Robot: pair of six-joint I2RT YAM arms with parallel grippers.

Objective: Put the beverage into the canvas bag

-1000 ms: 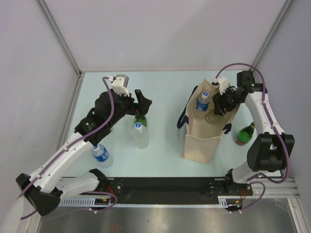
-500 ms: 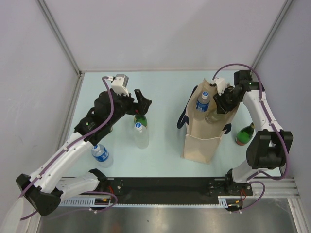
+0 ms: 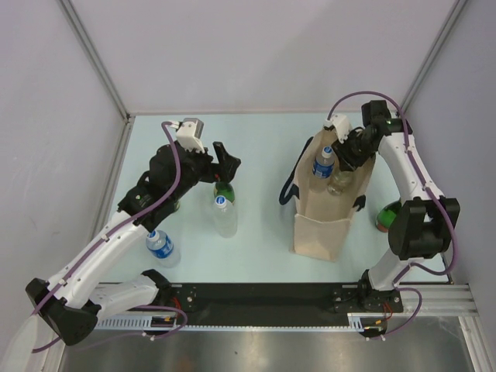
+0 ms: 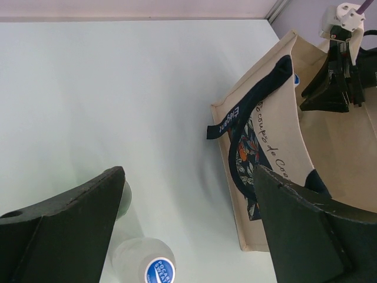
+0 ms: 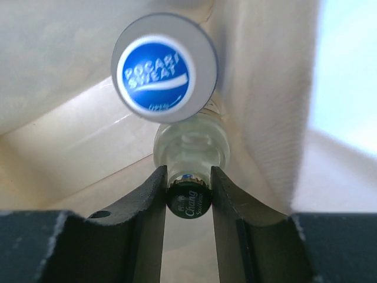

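The beige canvas bag with navy handles stands upright at centre right; the left wrist view shows it too. Inside it, my right gripper is shut on the green "Chang" cap of a clear glass bottle. Beside that bottle in the bag stands a blue-capped Pocari Sweat bottle. My left gripper hangs open and empty over a green bottle and a clear Pocari bottle.
Another Pocari bottle stands at the front left by the left arm. A green glass bottle stands right of the bag, half hidden by the right arm. Grey walls close in the table on three sides.
The right gripper has shut on the glass bottle's cap inside the bag, and the right arm has swung slightly back. The left arm has stayed still.
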